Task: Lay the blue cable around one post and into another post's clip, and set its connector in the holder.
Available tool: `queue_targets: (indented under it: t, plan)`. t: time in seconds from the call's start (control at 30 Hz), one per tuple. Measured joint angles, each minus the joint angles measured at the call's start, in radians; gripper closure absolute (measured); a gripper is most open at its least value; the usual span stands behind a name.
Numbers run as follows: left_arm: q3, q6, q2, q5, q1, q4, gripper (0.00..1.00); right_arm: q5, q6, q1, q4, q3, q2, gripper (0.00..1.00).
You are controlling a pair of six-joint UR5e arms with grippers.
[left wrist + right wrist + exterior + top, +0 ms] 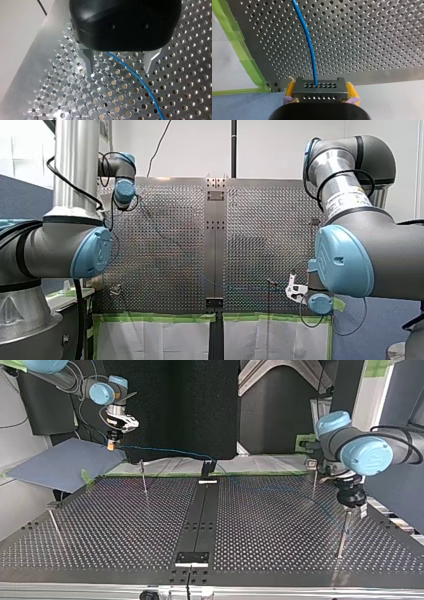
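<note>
Connector (320, 91) sits clamped in my right claw (321, 86); my left claw (119, 73) gapes wide astride the blue cable (137, 77).

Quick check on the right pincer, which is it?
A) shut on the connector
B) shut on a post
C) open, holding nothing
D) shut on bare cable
A: in the right wrist view the right pincer has its yellow pads pressed against both sides of the dark connector, and the blue cable runs out of the connector's holed face.
</note>
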Motion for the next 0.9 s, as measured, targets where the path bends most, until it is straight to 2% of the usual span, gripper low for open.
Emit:
queue_targets:
  t: [0.3,0.5,0.67,0.9]
  plan:
    - [-0.07,-0.009,0.077,-0.002,0.018,-0.002,0.0,0.0,0.0,0.0,0.002,0.0,0.0,1.0]
    - [-0.117,0.013,0.133,0.007,0.029,-0.041,0.0,0.0,0.001,0.001,0.004,0.0,0.0,1.0]
    - [-0.104,0.051,0.175,0.038,0.037,-0.083,0.0,0.0,0.001,0.003,0.004,0.0,0.0,1.0]
    - [-0.047,0.113,0.237,0.099,0.048,-0.144,0.0,0.0,0.003,0.004,0.005,0.0,0.0,1.0]
